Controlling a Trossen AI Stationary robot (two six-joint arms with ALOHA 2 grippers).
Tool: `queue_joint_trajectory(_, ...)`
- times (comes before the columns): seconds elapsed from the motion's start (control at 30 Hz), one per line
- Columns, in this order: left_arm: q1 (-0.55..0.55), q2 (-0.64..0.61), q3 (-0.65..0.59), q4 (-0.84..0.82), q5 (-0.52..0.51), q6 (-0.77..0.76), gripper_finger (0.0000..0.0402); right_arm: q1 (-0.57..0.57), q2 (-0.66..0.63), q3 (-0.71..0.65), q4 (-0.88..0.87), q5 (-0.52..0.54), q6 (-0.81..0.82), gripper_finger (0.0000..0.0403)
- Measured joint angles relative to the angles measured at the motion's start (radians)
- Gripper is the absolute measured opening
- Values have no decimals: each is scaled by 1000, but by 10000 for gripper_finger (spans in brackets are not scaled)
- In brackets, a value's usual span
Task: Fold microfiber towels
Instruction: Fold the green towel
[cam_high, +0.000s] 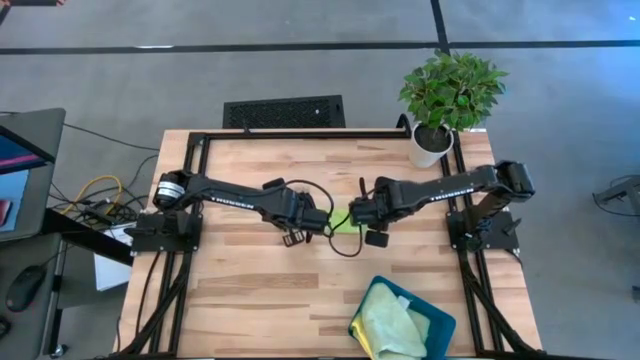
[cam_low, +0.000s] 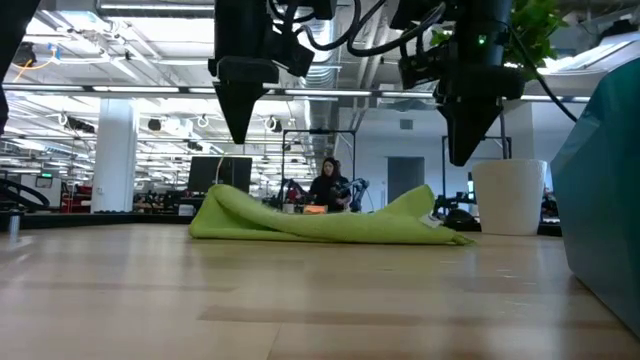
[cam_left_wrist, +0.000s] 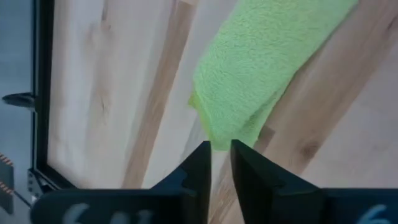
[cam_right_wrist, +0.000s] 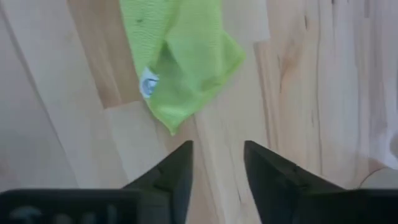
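Inside teal tray, sage green towel lies.

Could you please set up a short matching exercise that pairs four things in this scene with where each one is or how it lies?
Things:
1. lime green towel
2. teal tray
3. potted plant
4. pale green towel

Places or states:
A. at the table's far right corner
B. lying crumpled on the wood in the middle of the table, between the left gripper and the right gripper
C. inside the tray
D. at the table's near edge, right of the middle

Pairs: 1-B, 2-D, 3-A, 4-C
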Motion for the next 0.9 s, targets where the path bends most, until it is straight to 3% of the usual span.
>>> queue_joint_trajectory(0.17,-19,0,0,3,0,10,91,27,0,0,15,0,0,215)
queue_joint_trajectory(0.3,-39,0,0,3,0,2,105,53,0,0,27,-1,-29,233)
queue_joint_trajectory(0.57,-94,0,0,-1,0,-9,108,99,0,-96,158,-76,-259,222)
queue_joint_trajectory(0.9,-114,0,0,-1,-2,-24,108,99,0,-243,409,-57,-290,198)
